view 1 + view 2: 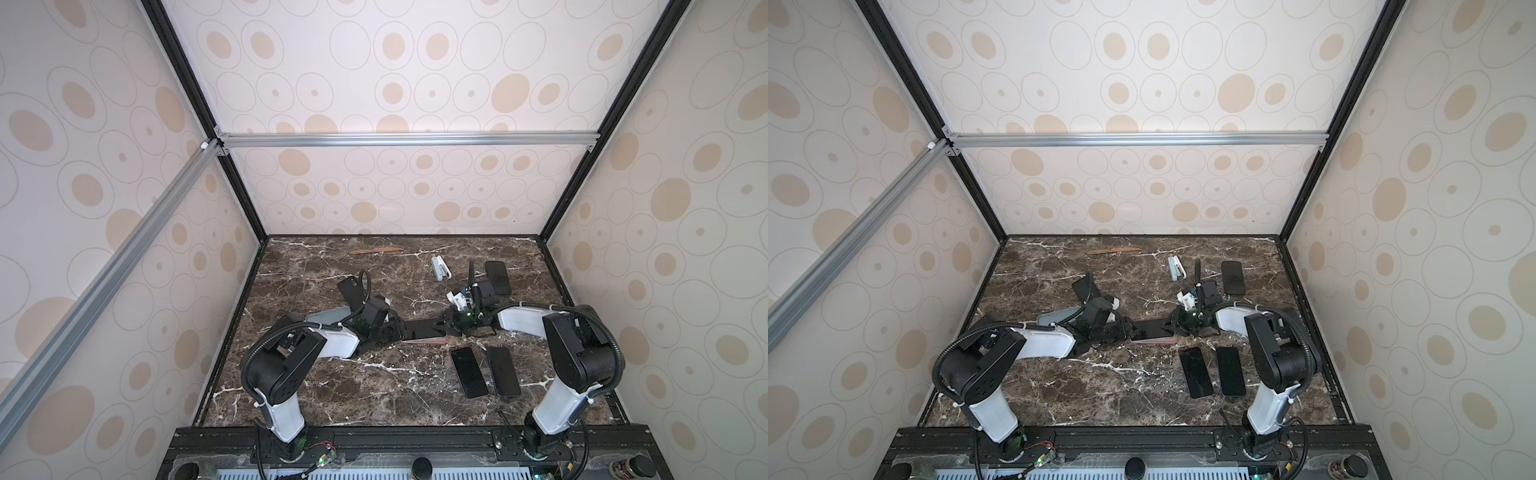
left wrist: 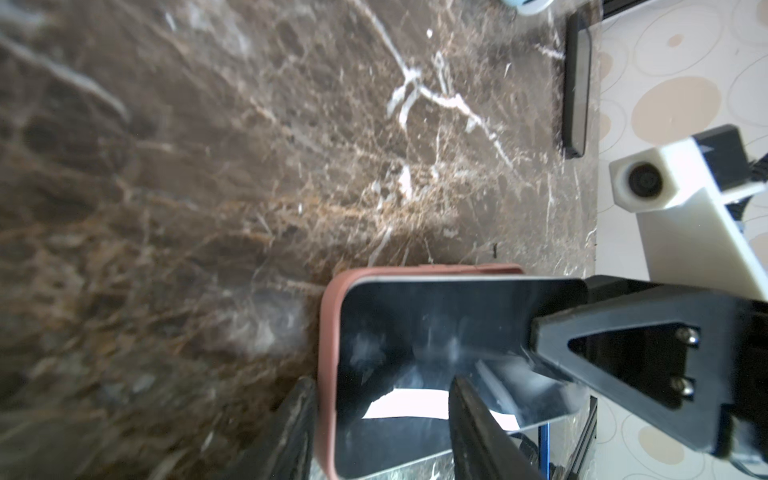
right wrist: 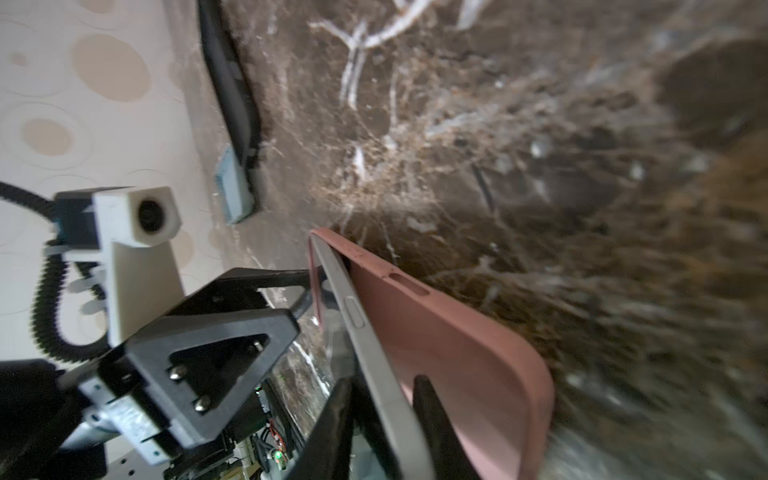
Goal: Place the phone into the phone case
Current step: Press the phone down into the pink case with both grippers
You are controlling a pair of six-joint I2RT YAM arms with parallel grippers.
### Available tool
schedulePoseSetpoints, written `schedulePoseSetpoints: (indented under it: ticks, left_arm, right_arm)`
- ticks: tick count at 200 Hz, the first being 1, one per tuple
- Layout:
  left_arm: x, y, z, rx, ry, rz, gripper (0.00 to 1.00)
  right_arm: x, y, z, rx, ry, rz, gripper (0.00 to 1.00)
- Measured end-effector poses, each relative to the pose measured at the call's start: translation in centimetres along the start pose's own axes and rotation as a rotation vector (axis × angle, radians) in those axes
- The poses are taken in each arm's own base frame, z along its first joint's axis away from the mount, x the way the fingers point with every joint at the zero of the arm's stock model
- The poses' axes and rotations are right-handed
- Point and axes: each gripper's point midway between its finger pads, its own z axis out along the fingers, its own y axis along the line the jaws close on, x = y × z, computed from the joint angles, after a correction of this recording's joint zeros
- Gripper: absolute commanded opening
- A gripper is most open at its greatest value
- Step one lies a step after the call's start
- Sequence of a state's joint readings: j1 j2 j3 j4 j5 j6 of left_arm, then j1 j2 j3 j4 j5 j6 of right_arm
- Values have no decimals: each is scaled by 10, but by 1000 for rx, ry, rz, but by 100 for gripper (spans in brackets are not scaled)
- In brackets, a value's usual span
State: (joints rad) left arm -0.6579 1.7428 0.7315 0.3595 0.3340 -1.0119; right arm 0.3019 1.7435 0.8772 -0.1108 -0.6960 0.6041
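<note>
Nearest me two spare phones (image 1: 468,372) (image 1: 503,371) lie flat on the desk (image 1: 332,386); mid-desk the left gripper (image 1: 400,330) is open around the phone case (image 3: 457,353), the phone (image 1: 424,327) partly seated, one edge proud; the right gripper (image 1: 444,327) straddles that edge, I cannot tell how tightly.

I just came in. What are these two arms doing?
Both arms meet at the middle of the marble table over one phone and a pink case. The left tool is open around one end, the right tool straddles the other. The phone lies partly in the case; one long edge stands out of it, so it is not seated yet.
</note>
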Motion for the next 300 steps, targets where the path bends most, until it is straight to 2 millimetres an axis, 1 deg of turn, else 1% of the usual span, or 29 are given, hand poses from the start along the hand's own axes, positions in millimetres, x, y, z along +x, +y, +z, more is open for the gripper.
schedulePoseSetpoints:
  ticks: [11,29,60,96,124,150,172,184,211,233,251,293,300]
  left_arm:
    - [1,1,-1,-6,2,5,51]
    - [2,3,-3,-19,5,10,51]
    - [3,5,-6,-36,6,28,50]
    - [3,7,-7,-56,14,56,49]
    - [1,6,-7,-72,26,90,46]
    - [-5,-3,-7,-70,26,130,42]
    - [-7,-6,-5,-68,32,156,38]
    - [-6,-5,-2,-73,41,163,38]
    - [-1,4,2,-95,67,171,36]
    - [1,6,4,-98,76,174,31]
    - [2,7,5,-93,82,175,26]
    - [1,8,7,-88,84,170,23]
    - [1,8,7,-88,84,169,22]
  right_arm:
    - [0,-4,-3,38,-2,1,34]
    - [-1,-7,-10,95,-5,1,41]
    - [-8,-2,-24,158,-14,-30,49]
    - [-10,2,-37,204,-16,-65,52]
    - [-4,-2,-43,245,-4,-76,52]
    - [0,-7,-44,269,8,-77,48]
    - [1,-9,-43,273,17,-79,38]
    - [2,-11,-41,272,24,-77,35]
    - [6,-22,-32,280,56,-52,30]
    - [9,-28,-25,283,79,-36,25]
    - [12,-30,-22,272,93,-29,20]
    - [15,-33,-18,262,107,-9,14]
    - [15,-34,-17,261,108,-5,11]
